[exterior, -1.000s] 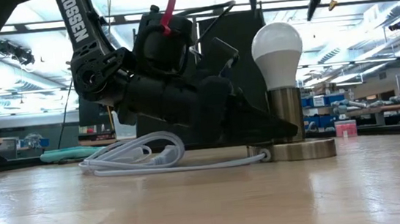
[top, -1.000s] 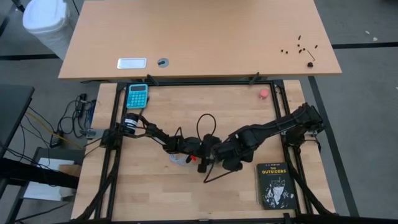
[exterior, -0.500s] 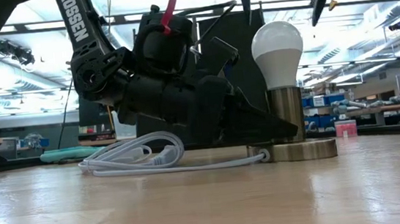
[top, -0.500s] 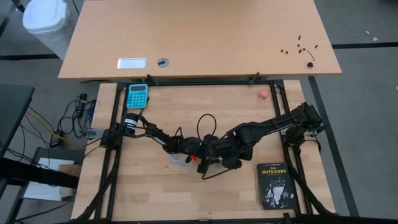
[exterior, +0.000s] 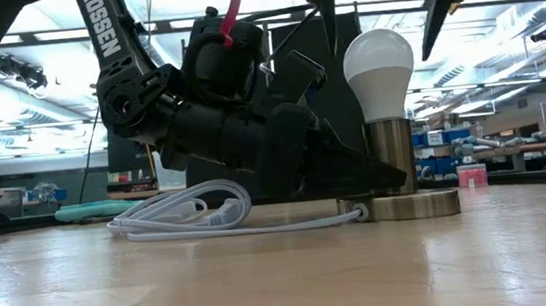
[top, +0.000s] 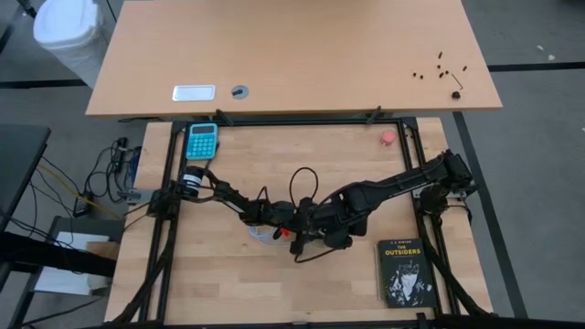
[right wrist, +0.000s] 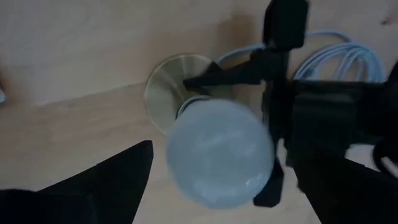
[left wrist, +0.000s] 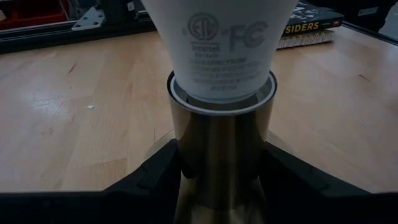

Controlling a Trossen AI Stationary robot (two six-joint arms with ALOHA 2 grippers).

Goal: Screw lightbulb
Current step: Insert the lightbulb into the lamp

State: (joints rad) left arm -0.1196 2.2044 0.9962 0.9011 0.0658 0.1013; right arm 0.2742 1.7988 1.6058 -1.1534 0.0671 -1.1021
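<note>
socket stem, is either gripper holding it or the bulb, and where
The left gripper clamps the brass socket stem low down, just above its base. The bulb is unheld: the right gripper hangs open above it, fingers clear of the glass.

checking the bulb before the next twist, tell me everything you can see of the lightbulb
The lightbulb is white, frosted and pear-shaped, with grey certification marks printed on its narrow neck. It stands upright, its neck seated in a brass-coloured socket tube on a round base. The left gripper has its fingers on either side of that tube, below the bulb. The right gripper hangs open just above, its fingers to either side of the dome, not touching it.
</note>
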